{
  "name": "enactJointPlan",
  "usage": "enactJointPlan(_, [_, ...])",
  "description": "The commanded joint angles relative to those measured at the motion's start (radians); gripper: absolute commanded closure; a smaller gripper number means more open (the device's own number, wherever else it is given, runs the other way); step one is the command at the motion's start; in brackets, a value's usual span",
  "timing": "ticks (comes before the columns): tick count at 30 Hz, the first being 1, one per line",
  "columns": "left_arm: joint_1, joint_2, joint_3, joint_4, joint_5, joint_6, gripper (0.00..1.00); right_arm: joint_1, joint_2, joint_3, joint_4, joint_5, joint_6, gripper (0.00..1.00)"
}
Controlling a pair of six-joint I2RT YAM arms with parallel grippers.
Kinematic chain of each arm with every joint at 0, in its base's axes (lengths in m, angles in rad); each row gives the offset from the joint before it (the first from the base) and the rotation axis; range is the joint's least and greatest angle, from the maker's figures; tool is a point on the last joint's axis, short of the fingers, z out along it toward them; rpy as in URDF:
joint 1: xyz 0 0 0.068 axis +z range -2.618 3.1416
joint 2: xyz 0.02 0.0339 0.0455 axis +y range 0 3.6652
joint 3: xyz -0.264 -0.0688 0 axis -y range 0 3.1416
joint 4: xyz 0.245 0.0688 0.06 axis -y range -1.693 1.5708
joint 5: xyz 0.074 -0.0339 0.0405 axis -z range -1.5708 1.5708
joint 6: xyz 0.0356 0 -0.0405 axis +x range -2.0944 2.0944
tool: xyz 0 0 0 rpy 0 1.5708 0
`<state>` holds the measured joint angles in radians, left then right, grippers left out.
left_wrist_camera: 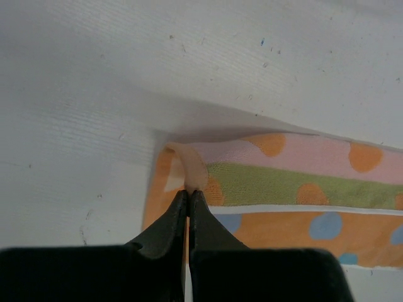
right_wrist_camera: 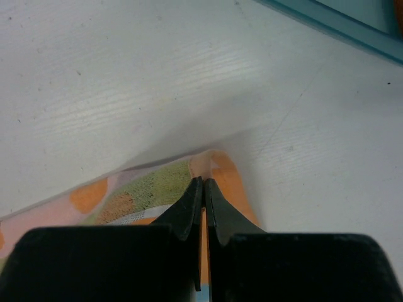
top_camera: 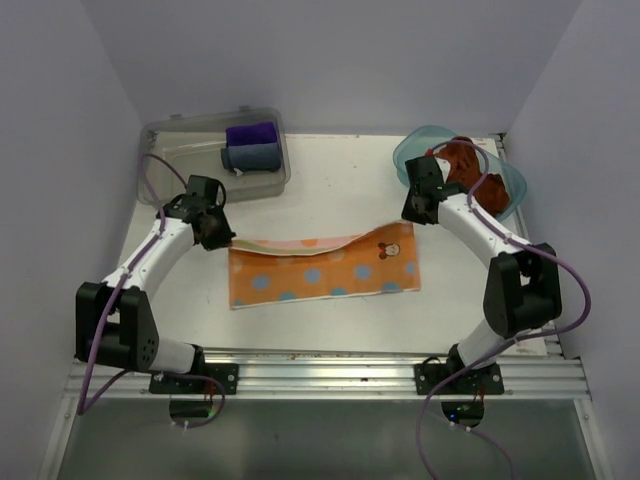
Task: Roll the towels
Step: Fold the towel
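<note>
A: Where's the patterned towel (top_camera: 320,270)?

B: Flat on the surface (top_camera: 340,190), mid-frame. The left gripper (left_wrist_camera: 189,192) and right gripper (right_wrist_camera: 203,181) are each clamped tight on one upper corner.

A: How to roll it well?

B: I'd draw both corners toward the lower frame together, level, keeping the first fold tight. The brown towel (top_camera: 465,158) sits in the bowl (top_camera: 403,150), upper right.

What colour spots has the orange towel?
Orange patterned cloth towel: pale blue spots, clearest top external view.
</note>
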<state>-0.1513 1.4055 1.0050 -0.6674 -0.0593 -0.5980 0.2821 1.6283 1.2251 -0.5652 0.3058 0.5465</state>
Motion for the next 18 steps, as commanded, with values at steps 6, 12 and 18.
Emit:
enactJointPlan(6, [0.013,-0.111,0.017,-0.023,-0.004,0.026,1.0,0.005,-0.145,-0.076,-0.005,-0.023,-0.014,1.0])
enactJointPlan(12, [0.013,-0.236,-0.063,-0.096,0.007,0.015,1.0,0.02,-0.338,-0.294,-0.051,-0.051,0.026,1.0])
enactJointPlan(18, [0.012,-0.33,-0.21,-0.11,0.021,-0.028,1.0,0.02,-0.493,-0.462,-0.085,-0.08,0.084,1.0])
